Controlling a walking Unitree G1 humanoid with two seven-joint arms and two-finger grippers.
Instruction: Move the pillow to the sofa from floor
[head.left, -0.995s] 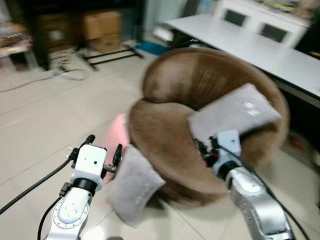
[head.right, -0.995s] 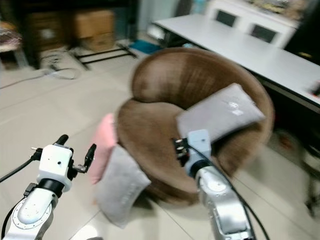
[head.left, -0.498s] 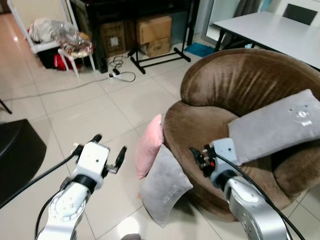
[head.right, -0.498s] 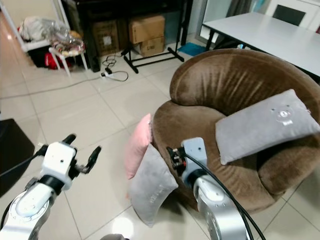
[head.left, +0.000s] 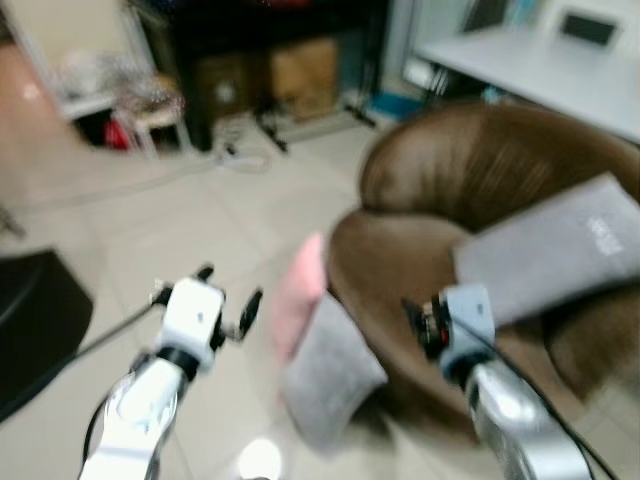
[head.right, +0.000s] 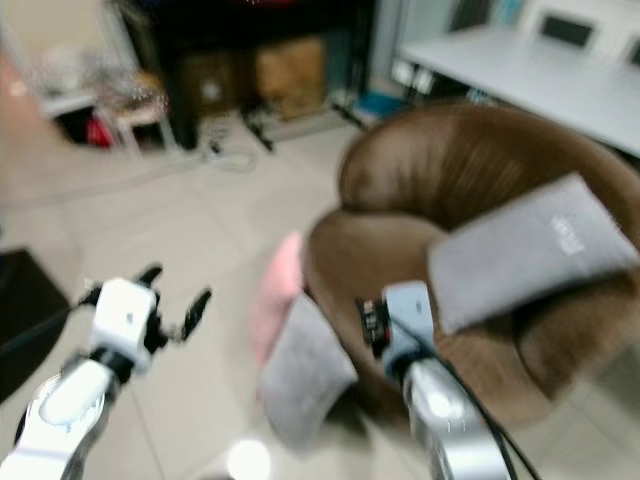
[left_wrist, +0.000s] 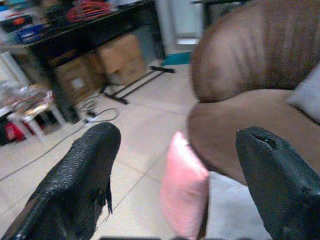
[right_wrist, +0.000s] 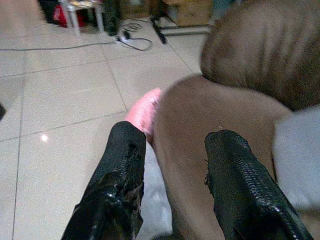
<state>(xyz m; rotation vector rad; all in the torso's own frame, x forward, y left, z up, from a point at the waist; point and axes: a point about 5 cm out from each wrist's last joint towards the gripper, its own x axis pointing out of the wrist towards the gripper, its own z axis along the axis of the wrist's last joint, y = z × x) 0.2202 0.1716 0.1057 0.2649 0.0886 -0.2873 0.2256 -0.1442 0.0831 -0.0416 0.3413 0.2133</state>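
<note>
Leaning against brown sofa (head.left: 480, 190): pink pillow (head.left: 303, 290), grey pillow (head.left: 330, 370).

Looks like I'm driving around someone's living room here. Pale glossy floor tiles (head.left: 150, 200), a round brown plush sofa chair (head.left: 470, 190) with a grey rectangular cushion (head.left: 560, 250) on it, cardboard boxes (head.left: 300, 65) tucked under a dark shelf unit (left_wrist: 100, 30), a power cable (right_wrist: 125, 40) trailing across the floor, and a white table (head.right: 520, 70) off to the side. Pretty lived-in, pretty blurry.
</note>
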